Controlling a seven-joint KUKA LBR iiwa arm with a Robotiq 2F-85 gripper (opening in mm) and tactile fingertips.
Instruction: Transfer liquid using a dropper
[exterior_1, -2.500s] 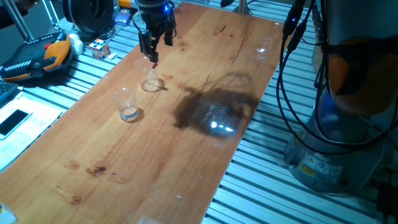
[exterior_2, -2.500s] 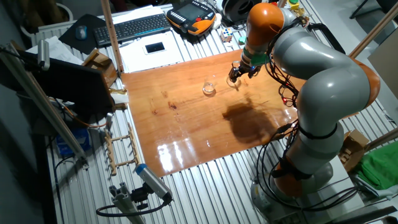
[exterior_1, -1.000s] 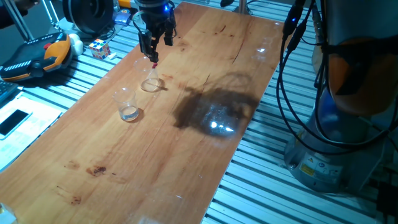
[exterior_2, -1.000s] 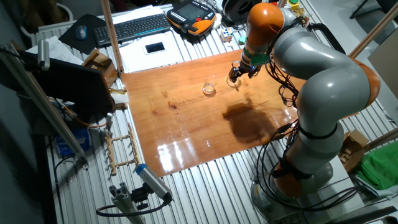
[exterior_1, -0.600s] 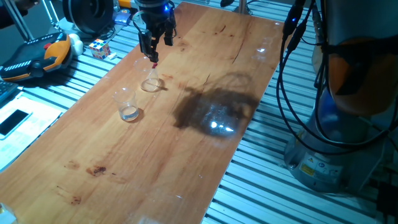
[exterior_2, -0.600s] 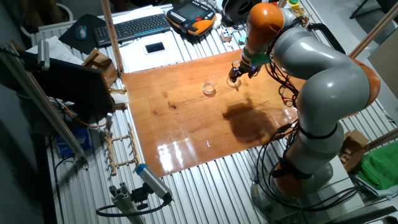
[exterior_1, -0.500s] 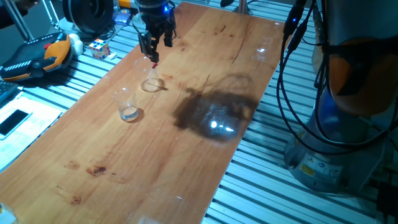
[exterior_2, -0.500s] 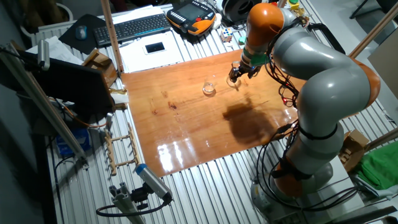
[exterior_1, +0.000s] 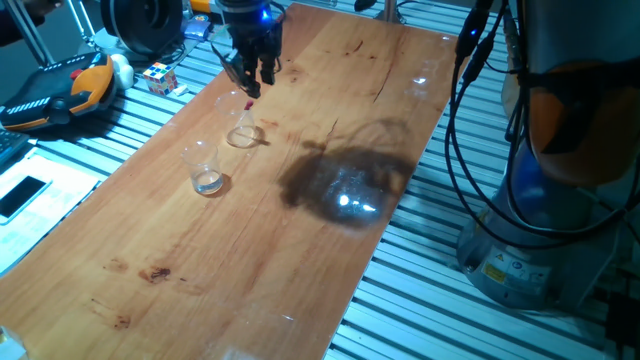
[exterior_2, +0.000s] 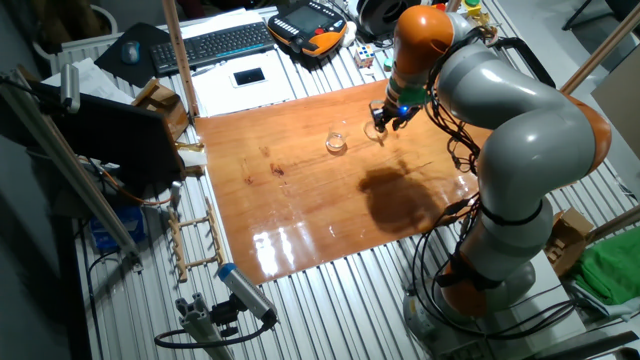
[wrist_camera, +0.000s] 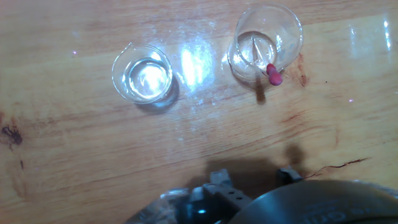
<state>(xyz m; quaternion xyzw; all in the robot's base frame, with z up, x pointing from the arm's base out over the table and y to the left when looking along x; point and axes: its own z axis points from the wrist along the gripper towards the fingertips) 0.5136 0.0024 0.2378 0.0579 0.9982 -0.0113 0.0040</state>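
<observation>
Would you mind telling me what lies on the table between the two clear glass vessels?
Nothing: in the hand view, only bare wood with a bright glare shows between the tumbler and the dish holding the dropper.

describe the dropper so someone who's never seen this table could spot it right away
On the long wooden table, find the two clear glass vessels near the arm's gripper. The dropper, a thin clear tube with a small pink-red end, leans inside the glass vessel nearer the gripper, its red end over the rim. The other clear glass vessel has none.
</observation>
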